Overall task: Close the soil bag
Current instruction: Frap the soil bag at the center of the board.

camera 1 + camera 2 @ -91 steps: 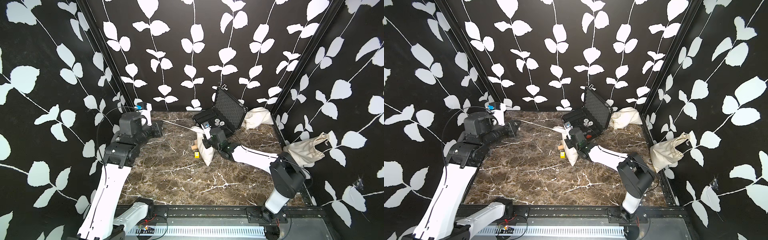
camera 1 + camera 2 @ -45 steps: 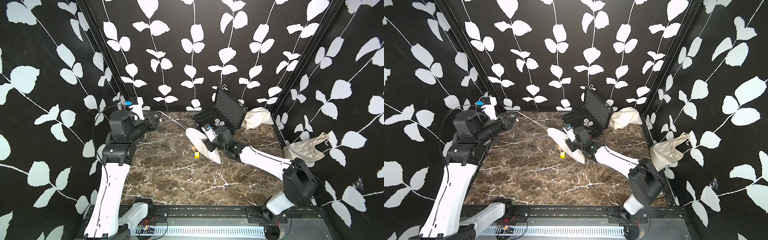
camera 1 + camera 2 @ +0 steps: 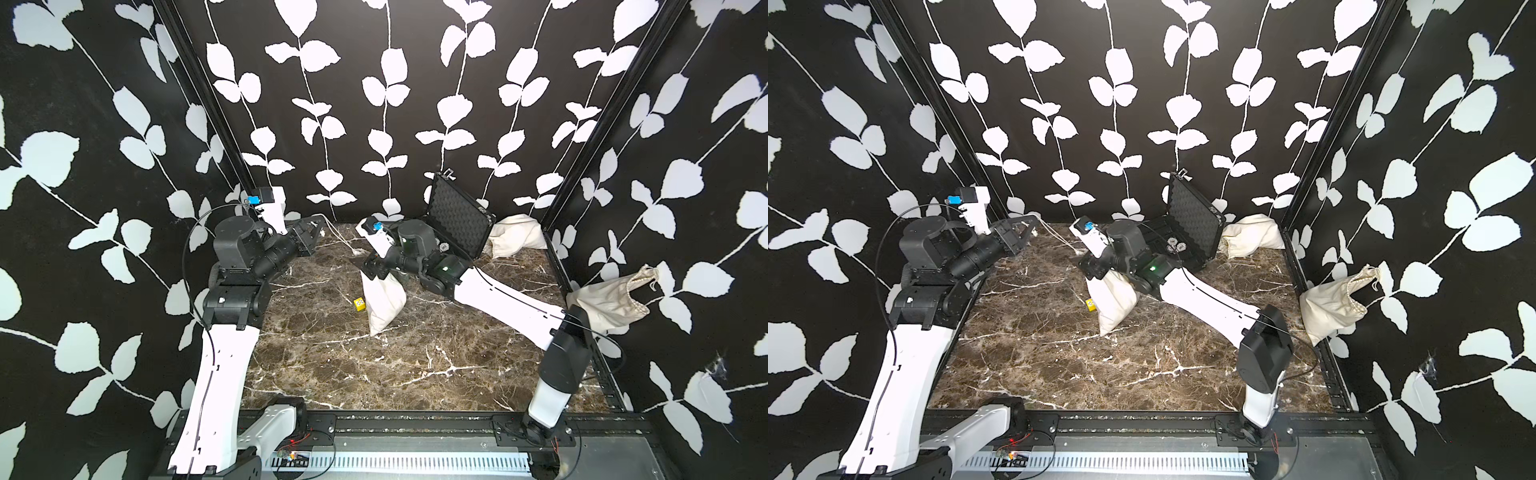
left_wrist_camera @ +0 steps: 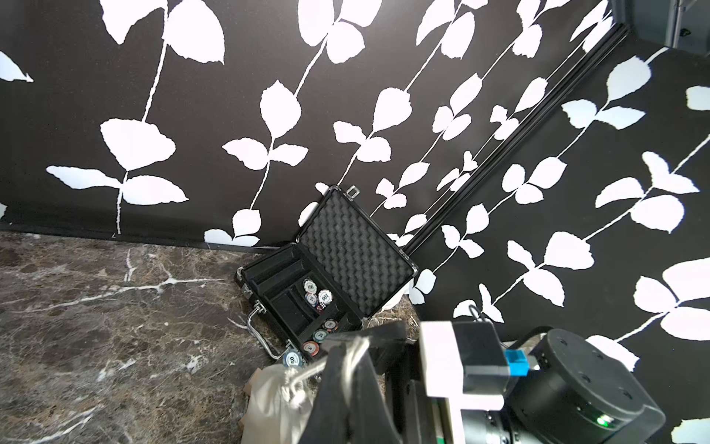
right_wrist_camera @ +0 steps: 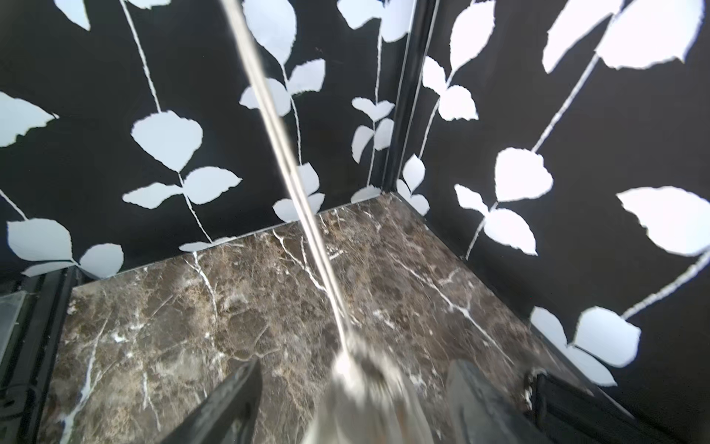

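Note:
The soil bag [image 3: 384, 299] [image 3: 1115, 305] is a white cloth sack standing tilted on the marble near the middle. Its drawstring [image 3: 338, 235] runs slack from the gathered neck to my left gripper [image 3: 318, 220] [image 3: 1034, 218], which is shut on it near the back left corner. In the left wrist view the string [image 4: 307, 371] enters the closed left gripper [image 4: 351, 344], with the bag [image 4: 276, 407] beyond. My right gripper [image 3: 374, 268] [image 3: 1094, 266] is open, its jaws on either side of the neck. In the right wrist view the blurred neck [image 5: 365, 392] lies inside the right gripper [image 5: 355, 363], apart from both fingers.
An open black case [image 3: 457, 216] with poker chips stands behind the right arm. A second cloth bag [image 3: 515, 237] lies at the back right, and another [image 3: 611, 299] hangs by the right wall. A small yellow die [image 3: 359, 304] sits beside the soil bag.
My right gripper has opened and let go of the bag's neck. It has also moved up and to the left, and the bag has shifted and stood up.

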`<state>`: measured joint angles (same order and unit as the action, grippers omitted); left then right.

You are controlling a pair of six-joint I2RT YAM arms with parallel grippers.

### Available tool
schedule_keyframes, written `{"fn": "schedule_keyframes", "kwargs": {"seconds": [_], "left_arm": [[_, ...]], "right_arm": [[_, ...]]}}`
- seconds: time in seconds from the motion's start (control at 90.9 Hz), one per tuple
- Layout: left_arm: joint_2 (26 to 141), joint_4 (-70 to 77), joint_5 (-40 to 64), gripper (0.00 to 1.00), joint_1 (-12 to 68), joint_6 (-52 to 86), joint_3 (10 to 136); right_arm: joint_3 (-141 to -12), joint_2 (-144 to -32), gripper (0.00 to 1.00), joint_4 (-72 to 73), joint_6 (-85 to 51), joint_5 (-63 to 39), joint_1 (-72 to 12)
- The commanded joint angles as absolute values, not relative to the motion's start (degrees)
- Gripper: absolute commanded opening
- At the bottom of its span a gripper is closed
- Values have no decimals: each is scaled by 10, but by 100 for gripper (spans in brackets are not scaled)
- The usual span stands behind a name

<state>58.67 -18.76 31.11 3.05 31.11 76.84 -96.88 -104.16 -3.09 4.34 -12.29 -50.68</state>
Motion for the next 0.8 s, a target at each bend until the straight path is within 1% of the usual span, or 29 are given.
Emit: {"fn": "schedule_keyframes", "kwargs": {"seconds": [0.0,0.066,0.121,0.187,0.264,0.363,0.418,0.506,0.561,0.649,0.726,0.792], "left_arm": [[584,-160,327,0,26,315,777],[584,-159,330,0,26,316,778],[584,-158,332,0,27,316,778],[583,-157,333,0,27,316,778],[582,-166,327,0,26,308,783],[582,-197,307,0,25,289,800],[582,-202,304,0,25,289,808],[583,-204,305,0,24,290,824],[584,-211,306,0,23,284,840],[582,-222,298,0,18,280,868],[580,-225,291,0,5,281,887],[580,-226,293,0,-8,288,898]], "right_arm": [[-1011,-1067,71,-47,39,-98,-511],[-1037,-1082,68,-54,38,-98,-510],[-1069,-1098,61,-76,41,-98,-510],[-1099,-1115,48,-108,46,-91,-510],[-1104,-1117,33,-127,49,-79,-508],[-1076,-1097,19,-123,41,-88,-495],[-1057,-1089,13,-121,30,-98,-483],[-1045,-1096,10,-159,24,-101,-462],[-1027,-1108,9,-181,27,-79,-449],[-972,-1129,10,-202,28,-28,-429],[-909,-1137,10,-203,22,-17,-414],[-847,-1133,11,-173,3,-9,-402]]}}
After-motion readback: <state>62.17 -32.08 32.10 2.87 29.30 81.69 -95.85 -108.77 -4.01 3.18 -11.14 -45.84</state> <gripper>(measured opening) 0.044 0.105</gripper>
